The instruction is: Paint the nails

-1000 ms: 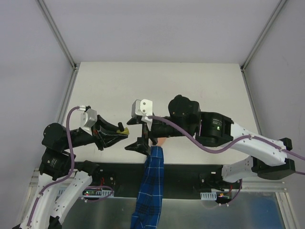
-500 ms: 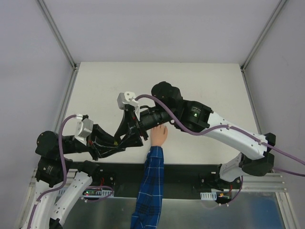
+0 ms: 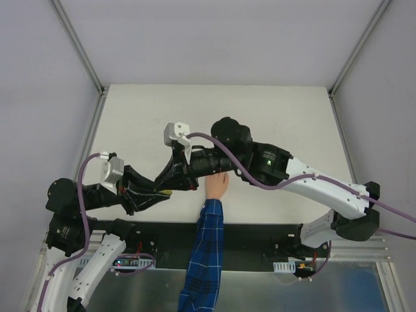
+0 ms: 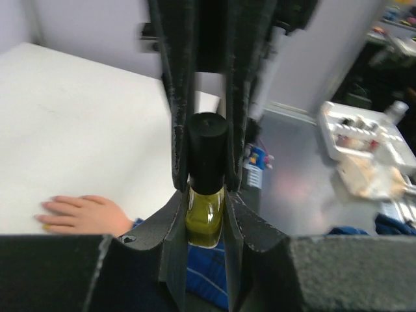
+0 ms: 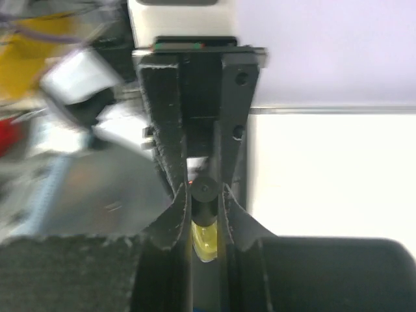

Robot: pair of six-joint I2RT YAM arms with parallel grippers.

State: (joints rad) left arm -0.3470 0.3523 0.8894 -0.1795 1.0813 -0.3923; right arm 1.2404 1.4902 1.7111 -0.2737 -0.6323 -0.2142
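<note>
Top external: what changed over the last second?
The right gripper swung left off the mannequin hand and closed on the cap of the polish bottle. The left gripper, holding that bottle, drew back slightly toward the near edge. Hand and plaid sleeve stayed put.

Hand [image 3: 216, 186] lies flat on table [image 3: 214, 110], near front edge, w/ sleeve [image 3: 205, 253] running back off it btw the arm bases. Bottle [image 4: 207, 156] sits just left of hand, btw fingers of left gripper [image 4: 205, 195]. Right gripper [image 5: 204, 195] meets it from opp. side, fingers either side of cap.
</note>
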